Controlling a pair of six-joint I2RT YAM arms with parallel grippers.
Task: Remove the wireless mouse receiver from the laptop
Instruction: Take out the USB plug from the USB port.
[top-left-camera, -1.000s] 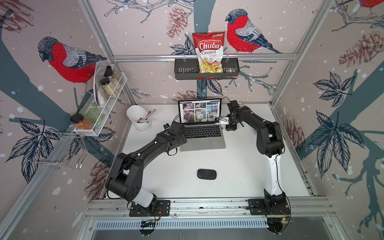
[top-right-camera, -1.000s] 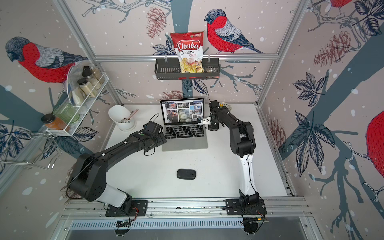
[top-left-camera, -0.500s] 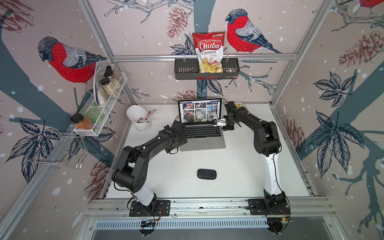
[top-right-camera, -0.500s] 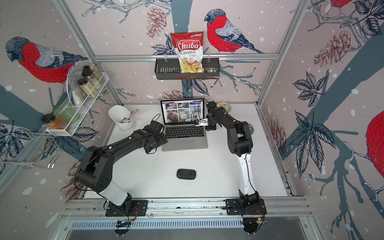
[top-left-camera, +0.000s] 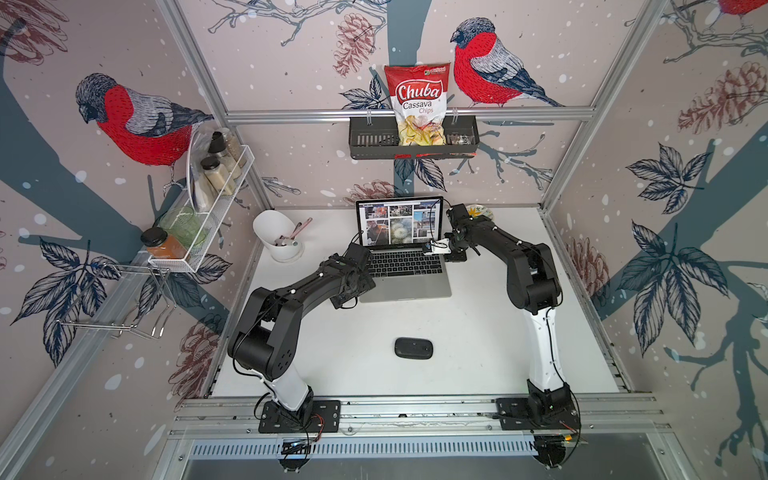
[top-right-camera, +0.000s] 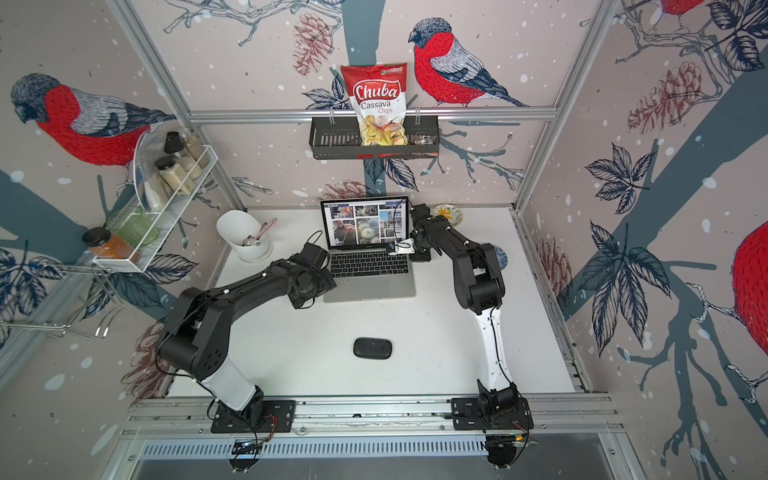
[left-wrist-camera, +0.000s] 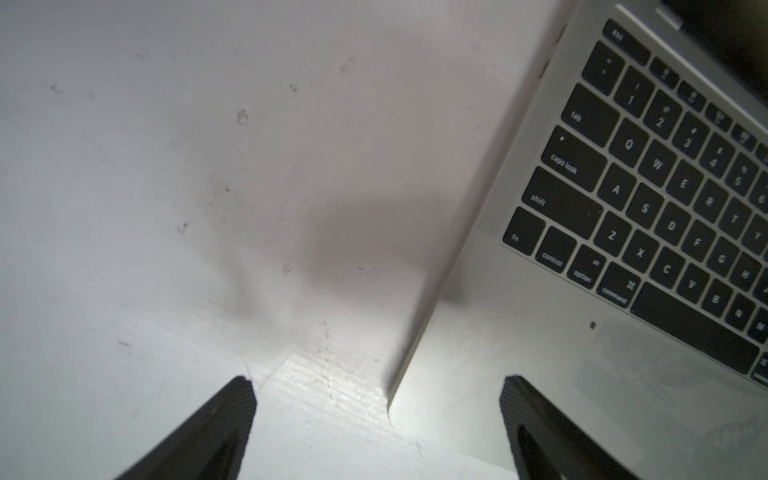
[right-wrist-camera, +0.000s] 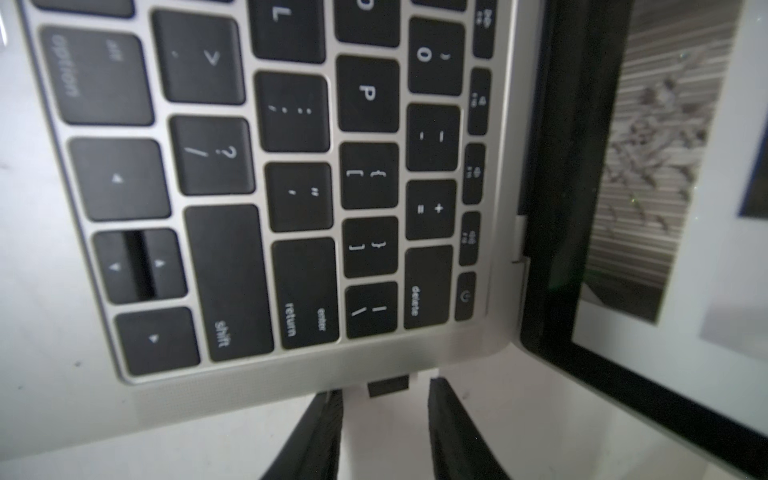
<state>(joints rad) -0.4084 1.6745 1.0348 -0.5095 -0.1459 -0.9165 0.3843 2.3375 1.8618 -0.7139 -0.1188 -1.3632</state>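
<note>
The silver-grey laptop (top-left-camera: 405, 286) (top-right-camera: 370, 284) stands open at the back of the white table, its screen showing photos. In the right wrist view the wireless mouse receiver (right-wrist-camera: 388, 386) is a small dark stub sticking out of the laptop's (right-wrist-camera: 291, 365) side near the hinge. My right gripper (right-wrist-camera: 386, 395) (top-left-camera: 445, 252) is open and straddles the stub, with a narrow gap on each side. My left gripper (left-wrist-camera: 380, 399) is wide open over the laptop's (left-wrist-camera: 498, 332) front left corner, one finger above the table, one above the palm rest. In both top views its wrist hides it.
A black oval mouse (top-left-camera: 413, 347) (top-right-camera: 372, 348) lies in front of the laptop. A white cup with utensils (top-left-camera: 276, 232) stands at the back left and a small dish (top-left-camera: 480, 212) at the back right behind the right arm. A wire rack of jars (top-left-camera: 199, 216) hangs on the left wall.
My right gripper has moved in against the laptop's right edge and its jaws have narrowed. The left arm's elbow has shifted, while its gripper stays at the laptop's left side.
</note>
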